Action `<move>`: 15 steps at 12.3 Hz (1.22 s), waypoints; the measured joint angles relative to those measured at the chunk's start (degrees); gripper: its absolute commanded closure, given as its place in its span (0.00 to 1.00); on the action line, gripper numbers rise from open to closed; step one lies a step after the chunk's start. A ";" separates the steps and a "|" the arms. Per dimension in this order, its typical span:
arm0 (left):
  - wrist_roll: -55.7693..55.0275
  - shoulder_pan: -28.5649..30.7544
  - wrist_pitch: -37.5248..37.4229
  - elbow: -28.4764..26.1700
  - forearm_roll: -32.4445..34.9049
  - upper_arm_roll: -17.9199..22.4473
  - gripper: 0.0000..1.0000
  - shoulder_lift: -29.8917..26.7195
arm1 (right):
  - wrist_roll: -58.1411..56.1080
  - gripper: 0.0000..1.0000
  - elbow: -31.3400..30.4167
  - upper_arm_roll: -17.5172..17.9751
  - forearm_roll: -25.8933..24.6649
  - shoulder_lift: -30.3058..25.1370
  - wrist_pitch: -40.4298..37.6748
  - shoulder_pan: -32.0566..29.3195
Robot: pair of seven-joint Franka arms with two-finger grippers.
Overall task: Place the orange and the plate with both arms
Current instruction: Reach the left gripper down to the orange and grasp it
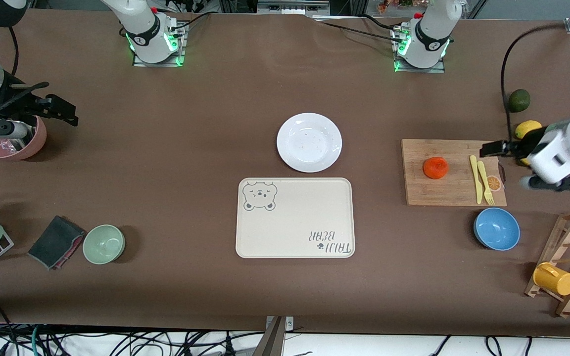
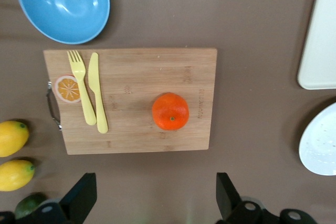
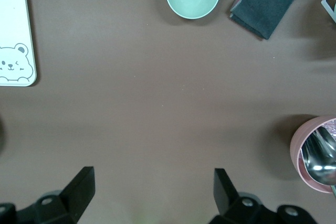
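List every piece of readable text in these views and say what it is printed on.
"TAIJI BEAR": on the beige tray, printed upside down in the front view, at the corner diagonally across from the bear face.
Engraved mark on the cutting board, beside the orange: too small to read.
No other text shows.

Three bowls (image 1: pixel 497 228), two lemons (image 2: pixel 11 138), one plate (image 1: pixel 309 142), one orange (image 1: pixel 435 167)

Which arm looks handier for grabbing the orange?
The left one. Its pincer hangs open by the lemon end of the board holding the orange. The right pincer, also open, is over the pink bowl at the table's other end.
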 measured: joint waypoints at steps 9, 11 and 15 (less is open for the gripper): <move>-0.24 -0.24 29.28 -25.94 1.75 -2.27 0.00 -1.76 | 0.00 0.00 0.00 0.01 0.00 0.00 0.00 0.01; -0.38 -0.25 35.53 -31.77 1.78 -2.43 0.00 -2.42 | 0.00 0.00 0.00 0.01 0.00 0.00 0.00 0.01; -1.35 -0.26 39.87 -36.71 1.78 -2.45 0.00 -2.28 | 0.00 0.00 0.00 0.01 0.00 0.00 0.00 0.01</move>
